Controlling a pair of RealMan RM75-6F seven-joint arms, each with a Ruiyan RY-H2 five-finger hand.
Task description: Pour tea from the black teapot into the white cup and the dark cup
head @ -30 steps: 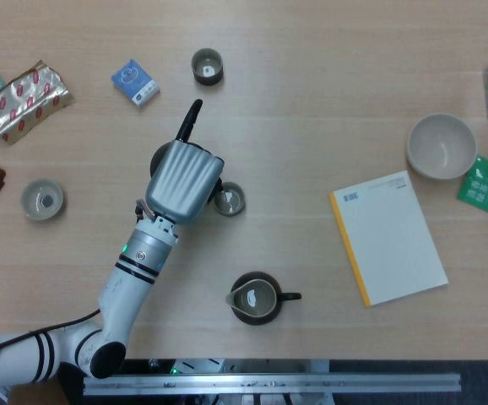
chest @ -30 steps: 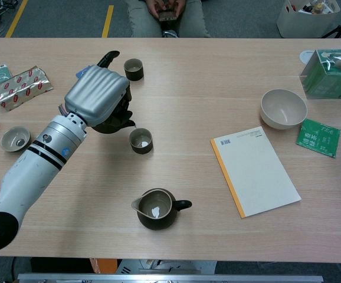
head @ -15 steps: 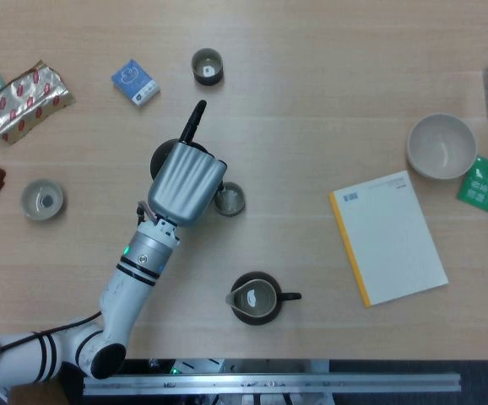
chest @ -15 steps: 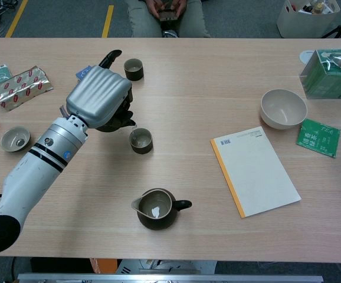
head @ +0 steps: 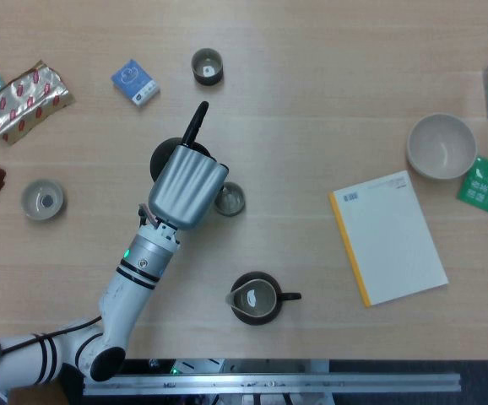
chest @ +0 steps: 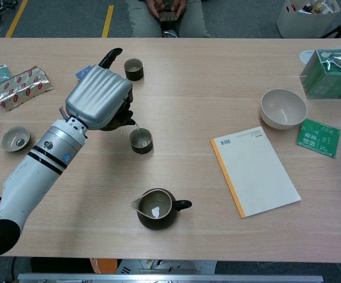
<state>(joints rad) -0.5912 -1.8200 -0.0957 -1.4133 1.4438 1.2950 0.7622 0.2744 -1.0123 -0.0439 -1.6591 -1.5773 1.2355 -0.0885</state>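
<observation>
Your left hand [chest: 98, 100] is wrapped around the teapot [head: 170, 157]. Its spout sits just over the cup [chest: 140, 140], to the hand's lower right in the chest view.

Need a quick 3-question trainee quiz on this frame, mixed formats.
1. True or false: the left hand holds the teapot tilted over the cup beside it.
2. Multiple choice: what lies right of the pitcher? A) foil packet B) notebook C) blue box
3. Fill in: the bowl sits next to a green ___ packet.

Key: 1 true; the spout is just above the cup's rim. 2 B, the notebook; the foil packet and blue box lie far left. 3 tea; the tea packet is just right of the bowl. The right hand shows in neither view.
</observation>
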